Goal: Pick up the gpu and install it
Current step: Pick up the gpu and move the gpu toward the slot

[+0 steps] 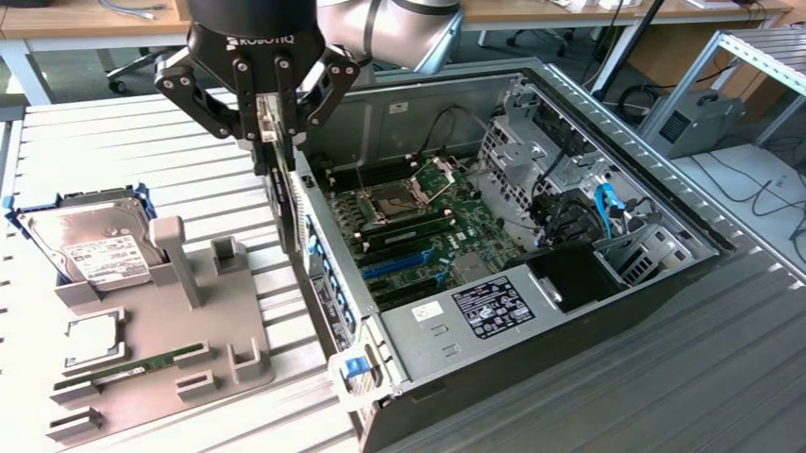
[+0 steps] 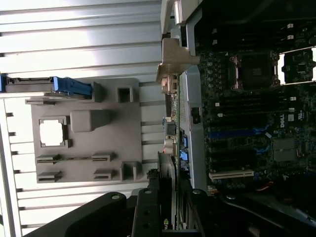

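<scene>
We see the gpu (image 1: pixel 285 203) hanging straight up and down, right by the edge of the open computer case (image 1: pixel 428 326). The pincer (image 1: pixel 275 132) grips its top end tight. A gray tray (image 1: pixel 164 330) with a hard drive (image 1: pixel 94 245) sits on the bench (image 1: pixel 113 151) beside the case.

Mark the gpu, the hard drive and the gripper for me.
gpu (image 1: pixel 286 212), exterior view, on the card's black lower part, seen edge-on.
hard drive (image 1: pixel 108 257), exterior view, on its white label.
gripper (image 1: pixel 272 132), exterior view, midway between its fingertips.
</scene>
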`<state>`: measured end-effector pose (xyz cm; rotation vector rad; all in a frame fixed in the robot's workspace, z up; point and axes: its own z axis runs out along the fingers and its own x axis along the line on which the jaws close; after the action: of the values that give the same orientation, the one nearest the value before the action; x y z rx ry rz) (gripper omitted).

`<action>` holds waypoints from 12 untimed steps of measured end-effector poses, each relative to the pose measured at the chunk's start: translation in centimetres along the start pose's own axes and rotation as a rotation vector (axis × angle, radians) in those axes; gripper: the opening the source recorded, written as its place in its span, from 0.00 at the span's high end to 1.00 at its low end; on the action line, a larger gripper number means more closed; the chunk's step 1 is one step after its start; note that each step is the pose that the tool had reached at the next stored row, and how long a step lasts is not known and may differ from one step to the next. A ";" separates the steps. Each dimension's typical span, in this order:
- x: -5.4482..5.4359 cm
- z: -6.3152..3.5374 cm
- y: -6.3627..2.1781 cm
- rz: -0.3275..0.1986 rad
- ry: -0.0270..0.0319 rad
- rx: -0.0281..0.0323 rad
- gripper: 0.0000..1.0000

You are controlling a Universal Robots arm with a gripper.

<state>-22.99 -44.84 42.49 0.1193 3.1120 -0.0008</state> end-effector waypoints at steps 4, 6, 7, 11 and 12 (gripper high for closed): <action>-0.2 0.01 0.01 0.000 0.0000 0.0001 0.74; -0.3 0.01 0.02 0.000 0.0000 0.0001 0.74; -0.3 0.01 0.03 0.000 0.0000 0.0001 0.74; -0.6 0.02 0.06 0.000 0.0000 0.0001 0.74; -0.7 0.02 0.08 0.000 0.0000 0.0001 0.74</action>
<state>-22.24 -44.82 42.49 0.1193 3.1120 -0.0009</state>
